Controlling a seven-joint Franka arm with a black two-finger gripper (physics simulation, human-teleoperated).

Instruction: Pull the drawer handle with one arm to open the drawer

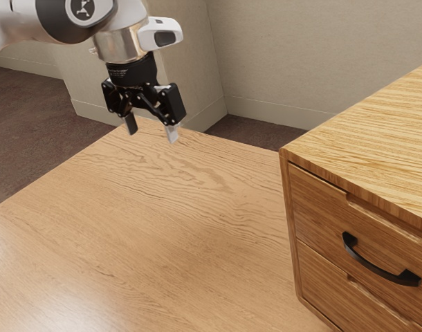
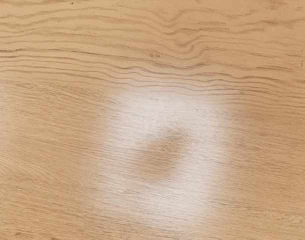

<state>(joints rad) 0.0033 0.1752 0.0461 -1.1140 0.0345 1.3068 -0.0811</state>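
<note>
Approach phase: my tool [image 1: 152, 133] hangs above the bare surface [image 1: 162, 228], fingers apart and holding nothing, well apart from the drawer handle [image 1: 378, 265]. The handle is a black bow on the front of the drawer [image 1: 322, 207], in the cabinet [image 1: 377, 145] at the exterior view's right; the drawer looks shut. I should cross over, drop to handle height, straddle the bar at its middle, close firmly, then pull straight outward.
</note>
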